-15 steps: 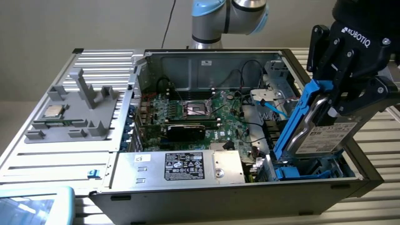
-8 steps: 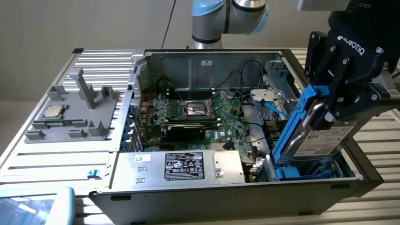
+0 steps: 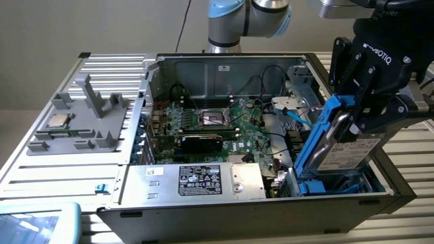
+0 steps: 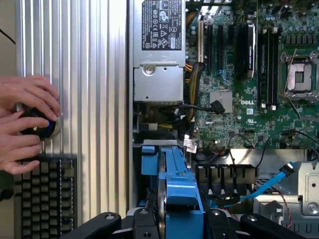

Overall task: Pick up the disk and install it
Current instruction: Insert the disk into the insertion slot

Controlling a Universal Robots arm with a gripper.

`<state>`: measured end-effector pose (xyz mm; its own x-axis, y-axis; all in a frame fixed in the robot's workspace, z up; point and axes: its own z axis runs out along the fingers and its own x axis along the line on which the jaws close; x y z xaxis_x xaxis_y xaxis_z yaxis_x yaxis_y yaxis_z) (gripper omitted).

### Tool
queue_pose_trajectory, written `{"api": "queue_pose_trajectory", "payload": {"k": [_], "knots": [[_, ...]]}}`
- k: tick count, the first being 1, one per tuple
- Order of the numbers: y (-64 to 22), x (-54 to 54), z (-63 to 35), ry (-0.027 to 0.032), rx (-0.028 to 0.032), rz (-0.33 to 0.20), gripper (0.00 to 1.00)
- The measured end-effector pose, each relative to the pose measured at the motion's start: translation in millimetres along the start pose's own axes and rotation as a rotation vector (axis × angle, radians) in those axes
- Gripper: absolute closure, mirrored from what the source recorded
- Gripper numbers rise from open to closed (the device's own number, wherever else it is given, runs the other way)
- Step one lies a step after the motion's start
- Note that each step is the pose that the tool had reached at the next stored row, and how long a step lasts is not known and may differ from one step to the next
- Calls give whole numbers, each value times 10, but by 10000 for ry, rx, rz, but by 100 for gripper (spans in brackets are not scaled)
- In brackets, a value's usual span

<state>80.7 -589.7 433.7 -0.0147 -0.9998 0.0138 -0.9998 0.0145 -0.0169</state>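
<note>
At the near edge of the open computer case [image 3: 237, 211], beside the silver power-supply box [image 3: 203, 180], I am holding the disk [image 3: 342, 152] in the drive bay [image 3: 332, 187] at the corner on the exterior view's right. The gripper [image 3: 363, 124] is clamping the disk across its flat faces, its black fingers pressing on either side. The disk is standing steeply on end and leaning, its blue carrier [image 3: 315, 137] facing the inside of the case. Its lower end is sitting down among the bay's blue rails, while its upper part is riding well above the case rim.

By my reading the pick-up is done and the install is under way: the disk is partly in the bay but not yet seated.

As I judge it, seating calls for the carrier to come square with the rails, slide down without binding, and stay off the blue cable [image 3: 298, 116] hanging just beside it.

Farther in, the green motherboard [image 3: 224, 127] is lying bare with its processor socket [image 3: 215, 118] open. On the exterior view's left, a grey fixture [image 3: 81, 119] is carrying a small square chip [image 3: 58, 121]. Beyond the case's back wall, the arm [image 3: 244, 20] is rising out of frame. In the wrist view, a person's hands [image 4: 25, 124] are resting on a round controller [image 4: 42, 128] next to a keyboard [image 4: 45, 194].
</note>
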Motion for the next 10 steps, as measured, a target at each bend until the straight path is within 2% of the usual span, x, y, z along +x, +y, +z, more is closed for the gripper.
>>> {"api": "queue_pose_trajectory", "payload": {"k": [3, 10], "knots": [[-1, 0, 4, -77, -1, 1, 63], [-1, 0, 23, -79, -2, 0, 63]]}}
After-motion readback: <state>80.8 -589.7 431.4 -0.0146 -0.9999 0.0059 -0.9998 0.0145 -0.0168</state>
